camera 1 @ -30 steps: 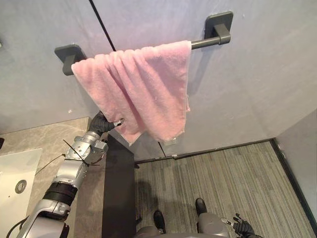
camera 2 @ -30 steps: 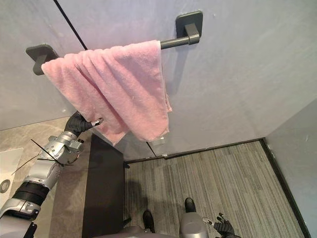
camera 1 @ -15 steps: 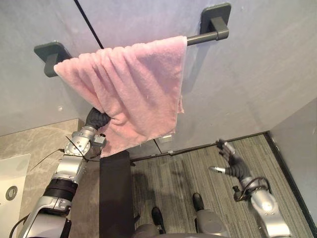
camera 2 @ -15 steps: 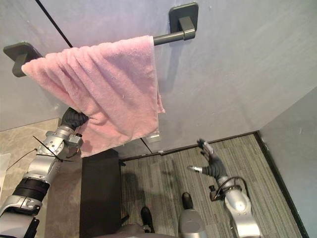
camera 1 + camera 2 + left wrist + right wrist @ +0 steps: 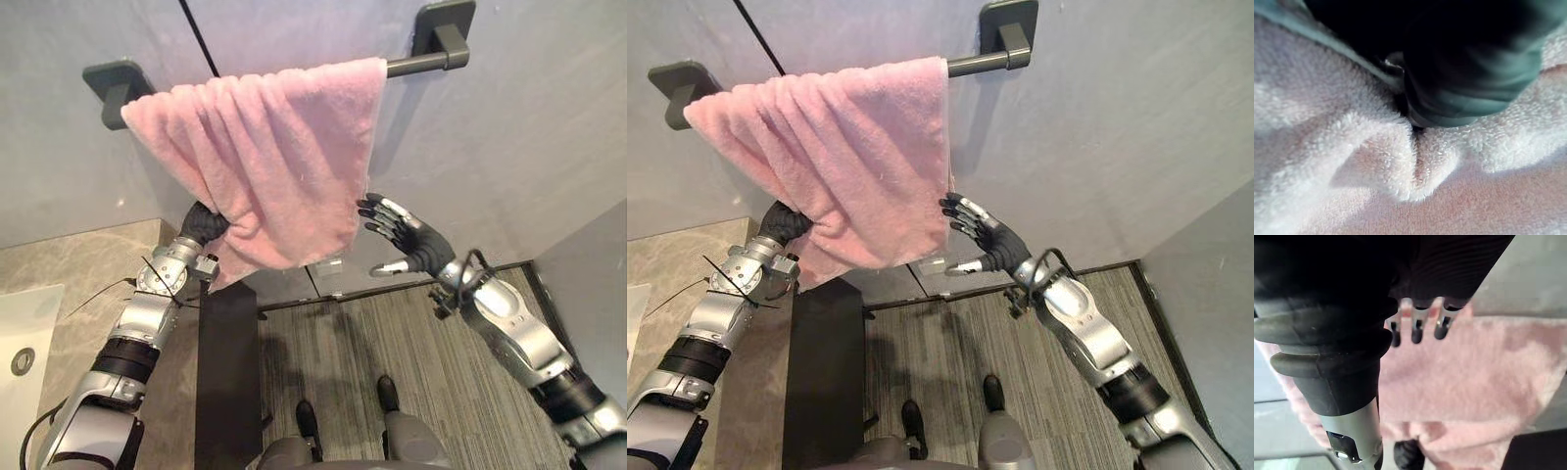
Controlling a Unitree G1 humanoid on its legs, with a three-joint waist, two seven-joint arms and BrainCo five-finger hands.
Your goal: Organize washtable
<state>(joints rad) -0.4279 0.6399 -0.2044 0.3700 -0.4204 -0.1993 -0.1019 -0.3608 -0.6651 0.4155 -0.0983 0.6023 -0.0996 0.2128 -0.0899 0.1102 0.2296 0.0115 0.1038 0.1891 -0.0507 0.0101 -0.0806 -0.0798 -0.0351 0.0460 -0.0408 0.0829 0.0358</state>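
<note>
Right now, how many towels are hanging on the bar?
1. One pink towel hangs over the dark wall bar; the left hand grips its lower corner, the open right hand is by its right edge.

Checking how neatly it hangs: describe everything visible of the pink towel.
The pink towel, fluffy terry cloth, hangs in bunched folds over a dark wall-mounted towel bar, its lower edge slanting. The left robot hand meets its lower left corner; the right robot hand, fingers straight and spread, is at its lower right edge.
</note>
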